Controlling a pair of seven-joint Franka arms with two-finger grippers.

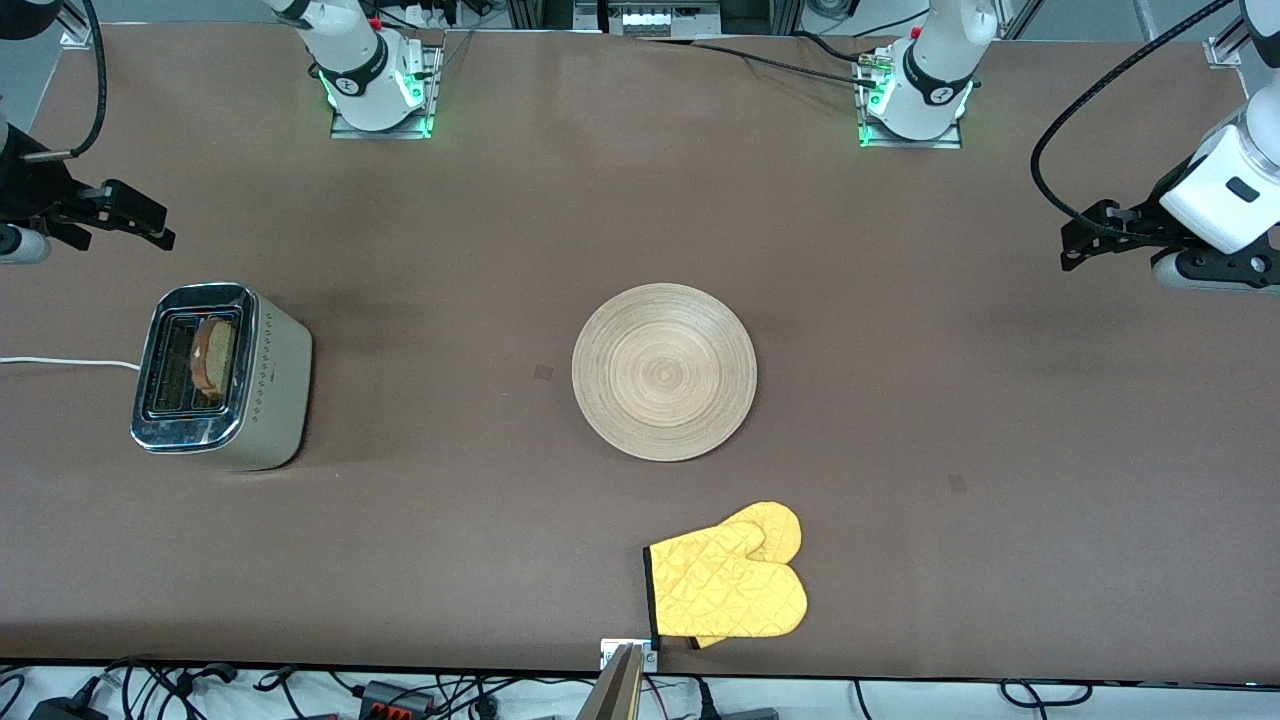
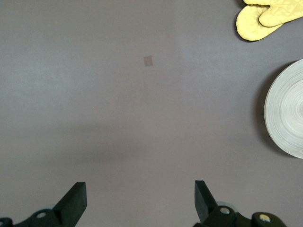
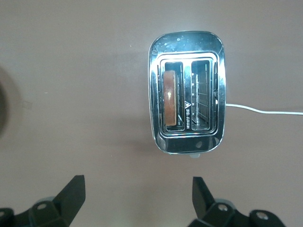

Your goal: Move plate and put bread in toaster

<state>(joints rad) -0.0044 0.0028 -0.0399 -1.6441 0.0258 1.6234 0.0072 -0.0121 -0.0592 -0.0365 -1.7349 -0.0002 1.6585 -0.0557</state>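
The bread (image 1: 214,360) stands in a slot of the toaster (image 1: 222,376), so only its upper part shows; its lower part is hidden inside, and in the right wrist view only its top edge (image 3: 170,101) is seen. The toaster's cord (image 1: 65,361) runs off the front view's edge, where its end is lost. In the left wrist view the plate (image 2: 288,109) is cut by the picture's edge, as is the yellow oven glove (image 2: 266,19). Each wrist view shows only the finger ends of its own tool (image 2: 140,201) (image 3: 138,198). Small marks on the worktop (image 1: 543,372) are too small to tell.
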